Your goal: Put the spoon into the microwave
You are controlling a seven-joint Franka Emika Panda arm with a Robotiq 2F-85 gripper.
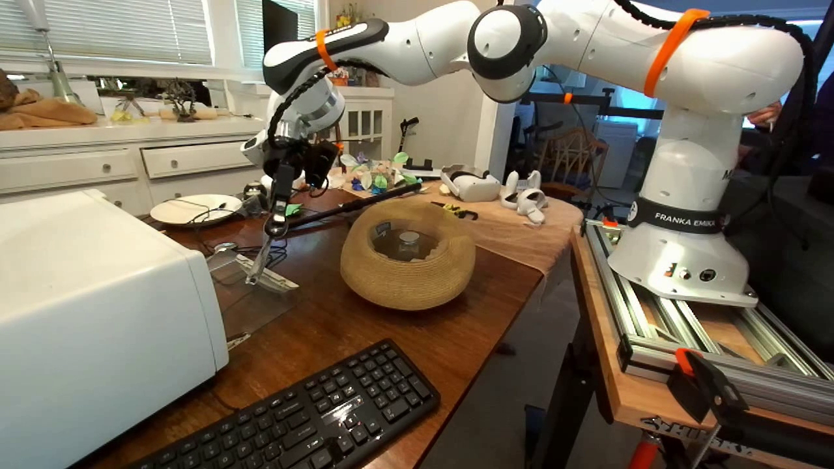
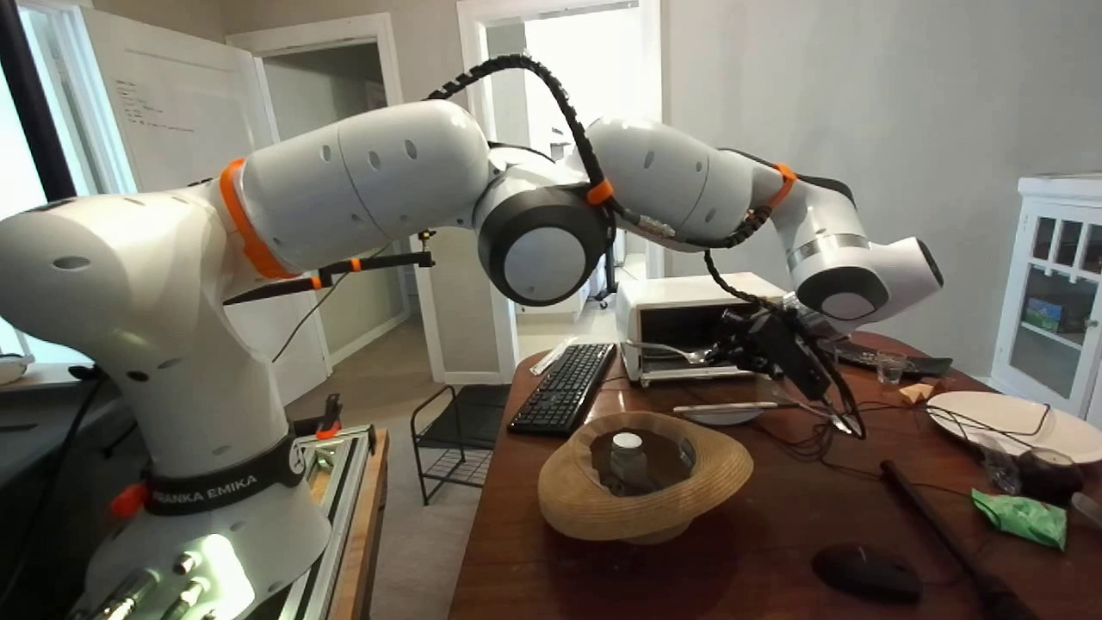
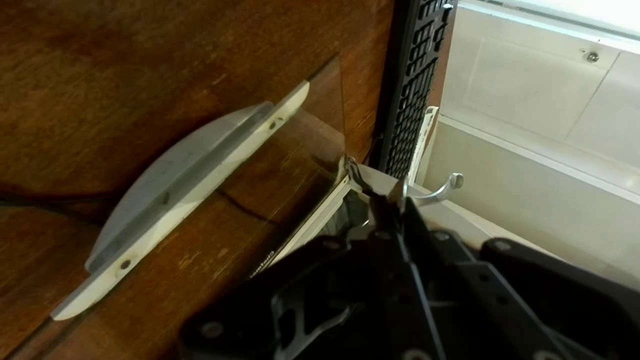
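Observation:
The white microwave (image 1: 98,280) stands at the table's end, and in an exterior view (image 2: 702,287) its dark front opening shows. Its glass door lies folded down, with a pale handle bar (image 3: 215,185) across it in the wrist view. My gripper (image 1: 276,225) is in front of the opening, above the lowered door; it also shows in an exterior view (image 2: 715,351). It is shut on the metal spoon (image 2: 671,351), which sticks out past the fingertips. In the wrist view the spoon (image 3: 440,192) projects to the right of the fingertips (image 3: 395,202). The gripped part is hidden.
A black keyboard (image 1: 313,417) lies beside the microwave. A straw hat (image 1: 407,283) with a jar (image 1: 409,241) in it sits mid-table. Cables and a white plate (image 2: 1067,435) lie on the far side. A black rod (image 2: 938,527) and mouse (image 2: 865,573) are on the table.

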